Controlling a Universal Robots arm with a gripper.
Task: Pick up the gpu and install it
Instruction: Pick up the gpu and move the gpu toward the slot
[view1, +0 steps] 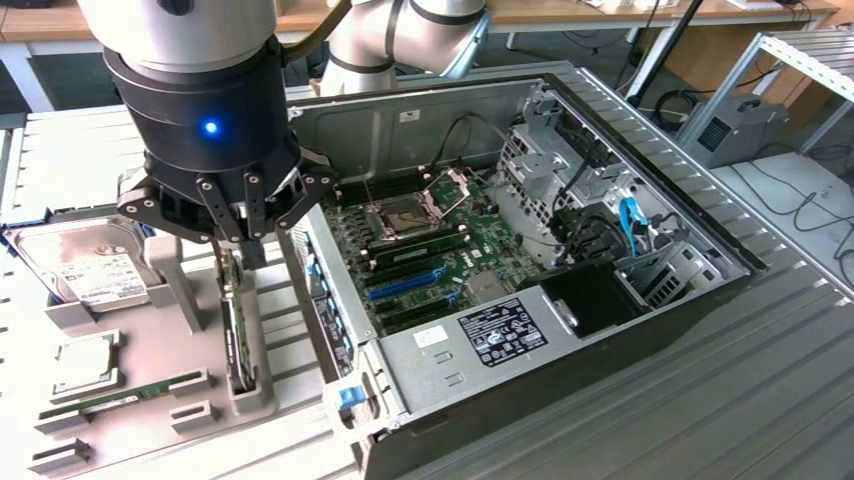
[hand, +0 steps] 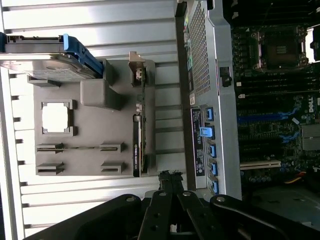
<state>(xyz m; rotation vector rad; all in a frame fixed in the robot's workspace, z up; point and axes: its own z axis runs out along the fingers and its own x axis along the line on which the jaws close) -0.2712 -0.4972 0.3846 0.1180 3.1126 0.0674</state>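
The claw (view1: 248, 238) hung shut and empty above and a little to the right of the gpu (view1: 239, 335), which stood on edge in its grey holder (view1: 174, 395), at nine o'clock from the open computer case (view1: 400, 130) in the exterior view. Nothing was lifted yet, so pickup and installation were both still to do.

My pincer (view1: 243, 245) hides the end of the gpu (view1: 239, 345) and a corner of the drive (view1: 83, 270); the label's (view1: 501, 332) print is too small to read.
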